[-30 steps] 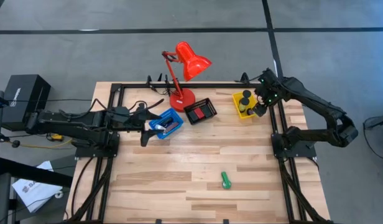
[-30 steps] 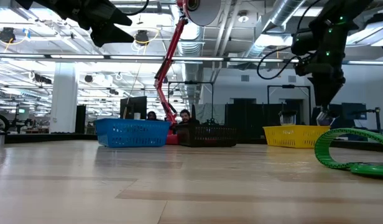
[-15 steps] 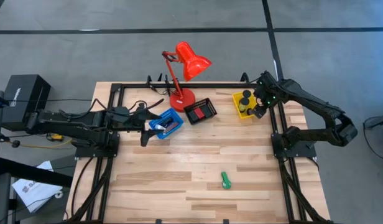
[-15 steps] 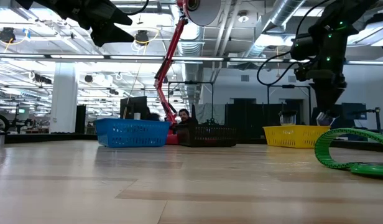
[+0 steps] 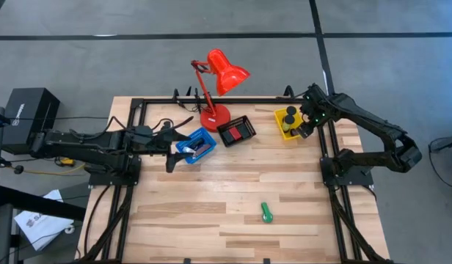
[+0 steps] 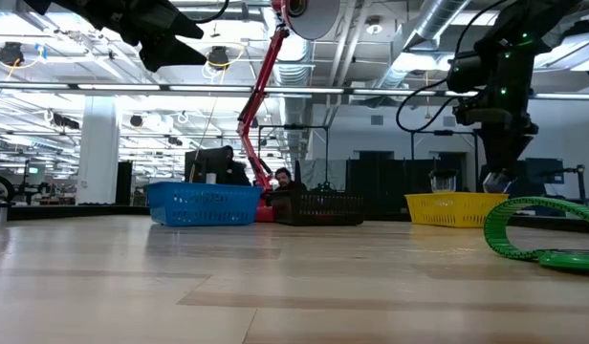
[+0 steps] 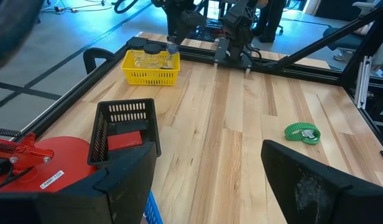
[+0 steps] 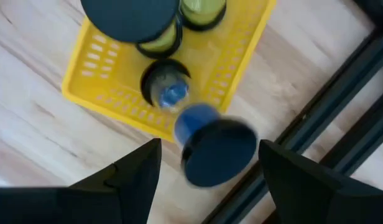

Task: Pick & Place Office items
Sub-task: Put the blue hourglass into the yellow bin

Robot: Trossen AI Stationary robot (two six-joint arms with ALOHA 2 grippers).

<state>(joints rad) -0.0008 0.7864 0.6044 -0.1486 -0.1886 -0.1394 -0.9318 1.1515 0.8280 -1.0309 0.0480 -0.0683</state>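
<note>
1. High view: I see the right gripper (image 5: 305, 129) at the right edge of the yellow tray (image 5: 282, 132), upper right of the frame. Its finger state is unreadable from above.
2. Right wrist view settles it: the fingers (image 8: 126, 174) stand wide apart, with a blurred blue-and-black round piece (image 8: 211, 144) between them over the yellow tray's (image 8: 104, 93) rim. I cannot tell whether anything touches that piece. More round black-capped items (image 8: 130, 15) sit inside the tray.
3. Left gripper (image 5: 169, 160) hangs beside the blue tray (image 5: 188, 147), left of centre in the high view. Left wrist view shows its fingers (image 7: 126, 180) spread wide, nothing between them.
4. Green looped band (image 5: 266, 213) lies alone on the table (image 5: 211, 220), lower centre in the high view. The left wrist view shows it as a green ring (image 7: 302, 132) lying flat at right.
5. Black tray (image 5: 236, 130) holds a red block (image 5: 238, 132); the left wrist view confirms it.
6. Low view shows people (image 6: 285, 180) in the room behind the trays, and the red desk lamp (image 5: 219, 81) reaching to the top edge.
</note>
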